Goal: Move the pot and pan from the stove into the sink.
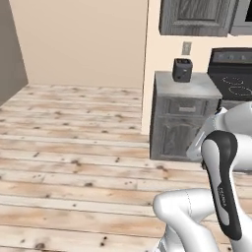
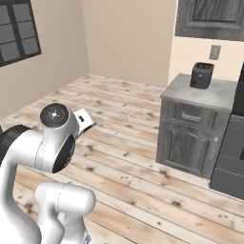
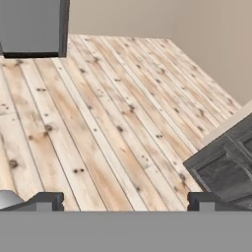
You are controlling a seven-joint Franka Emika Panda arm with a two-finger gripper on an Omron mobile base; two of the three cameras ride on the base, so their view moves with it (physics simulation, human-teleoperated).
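Your gripper (image 3: 126,202) points down at bare plank floor (image 3: 98,123), jaws spread wide and holding nothing. The stove (image 1: 235,81) lies to the far right, past the grey cabinet (image 1: 183,118) that carries a small dark toaster (image 1: 182,70). From the left base view you see only its black glass top with white burner rings and the knob panel behind. Expect to travel right and forward before any grasp.
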